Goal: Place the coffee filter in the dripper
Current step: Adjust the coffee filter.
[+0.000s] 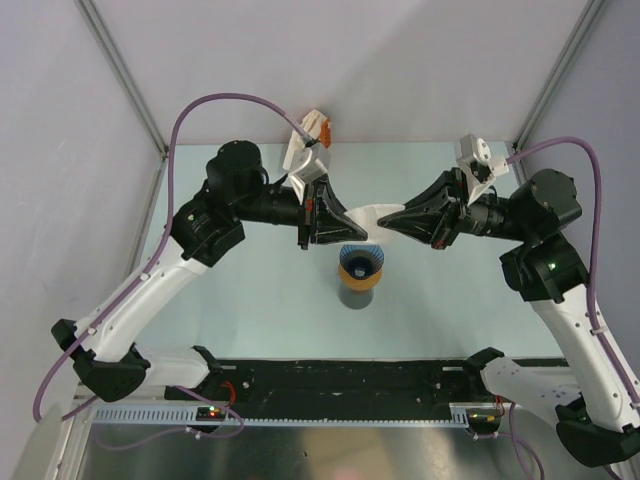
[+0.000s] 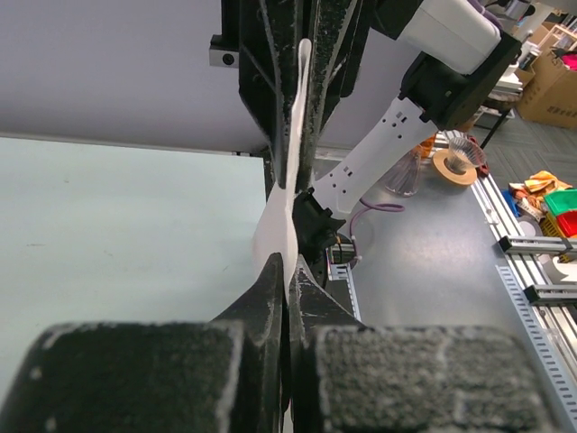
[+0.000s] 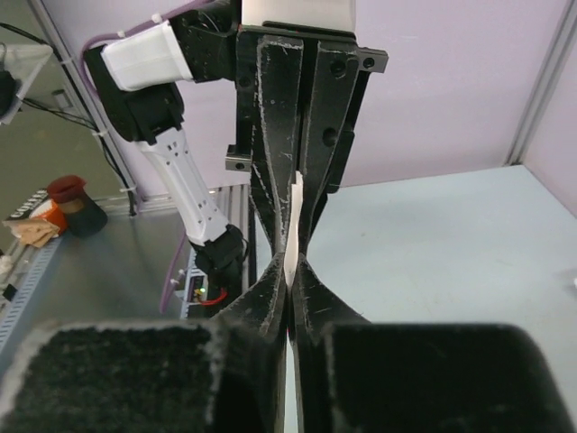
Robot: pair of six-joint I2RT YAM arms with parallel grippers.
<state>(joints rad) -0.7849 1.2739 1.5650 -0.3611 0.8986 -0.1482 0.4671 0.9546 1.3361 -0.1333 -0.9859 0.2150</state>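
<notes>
Pinching coffee filter (image 1: 371, 213), left tool (image 1: 362, 236), right tool (image 1: 384, 229), dripper (image 1: 360, 263) just below

Bright, even light falls from overhead in the top view. The pale table (image 1: 250, 290) is lit uniformly. That view is sharp throughout. In the wrist views the near bulk of the left gripper (image 2: 287, 263) and the right gripper (image 3: 290, 269), at 6 o'clock, is dark and out of focus. The coffee filter (image 2: 296, 126) burns almost featureless white.
</notes>
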